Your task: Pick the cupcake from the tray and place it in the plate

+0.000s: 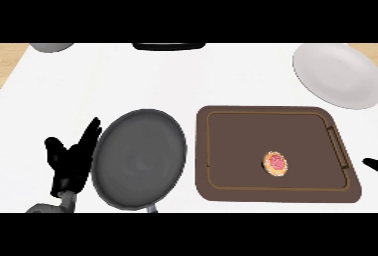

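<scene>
Head view — cupcake (276, 163) left of right hand (370, 163)

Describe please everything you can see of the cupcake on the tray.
The cupcake is small and round, seen from above: a pink top with a tan, orange-edged rim. It sits upright on the flat floor of the dark brown tray, near the tray's middle, a little towards its lower part, away from its raised edges. Nothing else touches it; no hand is on it. Its sides are hidden from this view.
</scene>
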